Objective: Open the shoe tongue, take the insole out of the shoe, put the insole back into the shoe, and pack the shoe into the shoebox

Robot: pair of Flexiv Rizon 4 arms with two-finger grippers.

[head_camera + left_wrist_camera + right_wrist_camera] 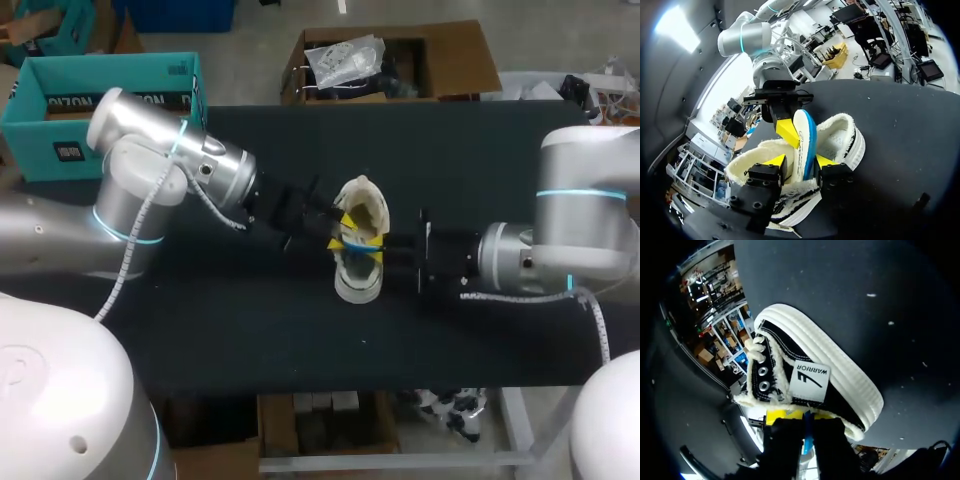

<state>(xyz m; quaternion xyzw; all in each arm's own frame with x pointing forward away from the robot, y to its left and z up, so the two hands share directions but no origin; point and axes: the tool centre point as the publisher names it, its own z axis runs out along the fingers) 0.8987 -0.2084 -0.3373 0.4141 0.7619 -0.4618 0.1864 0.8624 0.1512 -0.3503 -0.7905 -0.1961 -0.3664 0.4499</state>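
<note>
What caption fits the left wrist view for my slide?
Left gripper and right gripper at the blue-edged insole, upright in the fleece-lined shoe on the table.

The bench [250, 330] is wide and flat, with a black top. The top looks dull and soft, like cloth, and does not shine. Its front edge runs straight, and a pale frame [400, 463] sits under it. Up close, a few tiny white specks [871, 295] lie on the black top.
</note>
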